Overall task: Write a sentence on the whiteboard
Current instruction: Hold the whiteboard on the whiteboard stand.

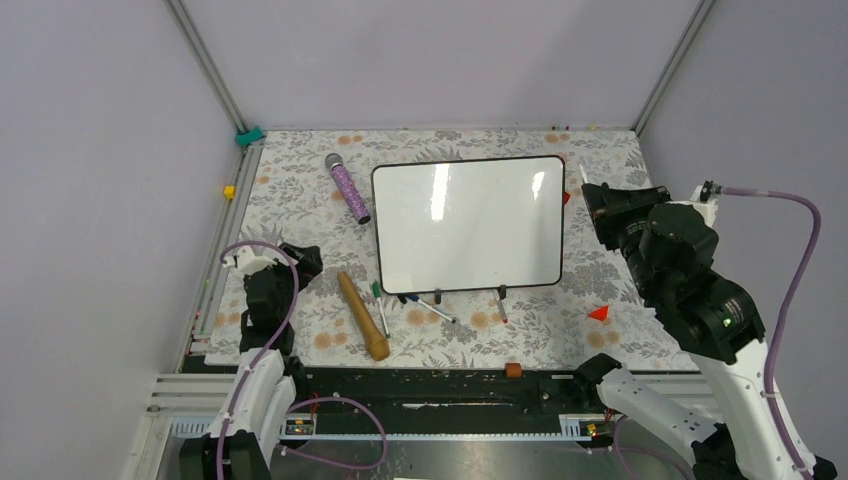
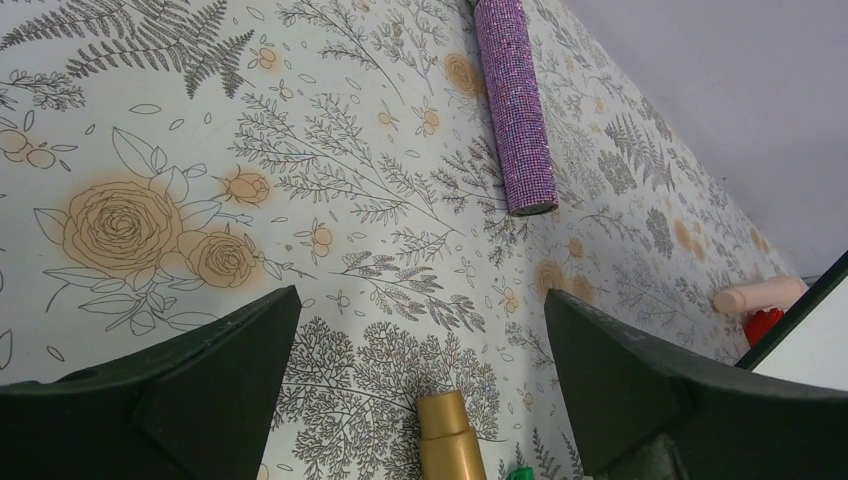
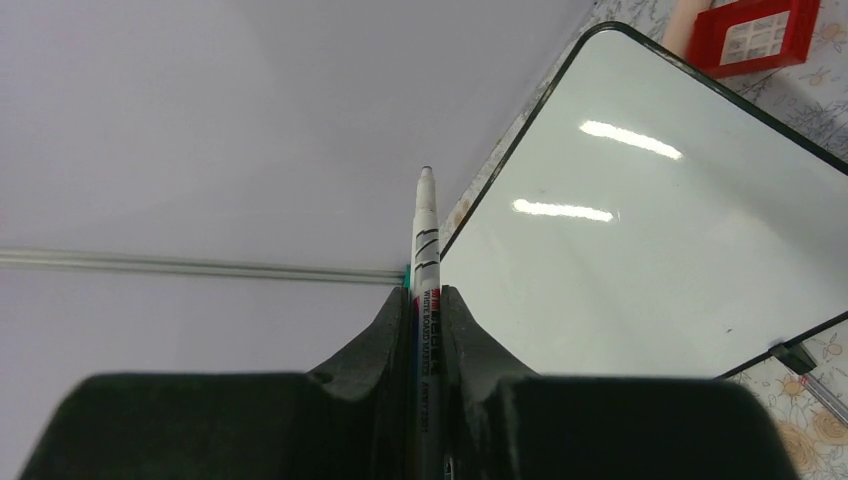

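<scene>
Pinching a marker (image 3: 426, 230) tight in the right gripper (image 3: 425, 295), tip out ahead of the fingers, with the blank whiteboard (image 3: 650, 250) just left of them. Spread wide and empty at the left gripper (image 2: 420, 295). Apparently before the first stroke; next calls for bringing the tip down onto the board.

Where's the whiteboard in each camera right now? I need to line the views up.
Top external: whiteboard lies mid-table, at the picture's centre.
Left wrist: only a whiteboard corner, low at the right edge.
Right wrist: whiteboard fills the right half, right of the marker clamped in the right hand.
Shared landmark: the floral table cover, seen in all three.
</scene>
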Controlling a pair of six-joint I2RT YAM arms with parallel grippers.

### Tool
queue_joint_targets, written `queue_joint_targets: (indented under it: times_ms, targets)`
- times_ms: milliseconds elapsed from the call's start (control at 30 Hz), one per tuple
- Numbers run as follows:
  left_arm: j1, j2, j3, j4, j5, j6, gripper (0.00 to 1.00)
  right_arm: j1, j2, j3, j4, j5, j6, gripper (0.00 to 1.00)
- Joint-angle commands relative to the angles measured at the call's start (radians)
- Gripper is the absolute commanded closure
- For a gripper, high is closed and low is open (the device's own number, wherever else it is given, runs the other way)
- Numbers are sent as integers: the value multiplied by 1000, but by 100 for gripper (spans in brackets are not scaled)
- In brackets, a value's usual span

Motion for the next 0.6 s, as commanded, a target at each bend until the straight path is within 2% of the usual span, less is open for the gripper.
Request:
queue_joint_targets:
  times_ms: [0,200,300,567]
  targets:
    - [-14,2,41,51,-16,24,5,46,52,105,-17,50,-90,100]
    - [-75,52,39,196,152,63,4,45,161,26,216,-37,-354,100]
    - [-122,104,58,252,217,84,4,46,223,-15,346,-158,-510,100]
    - [-257,254,113,369,323,132,5,46,315,-79,535,-490,-755,100]
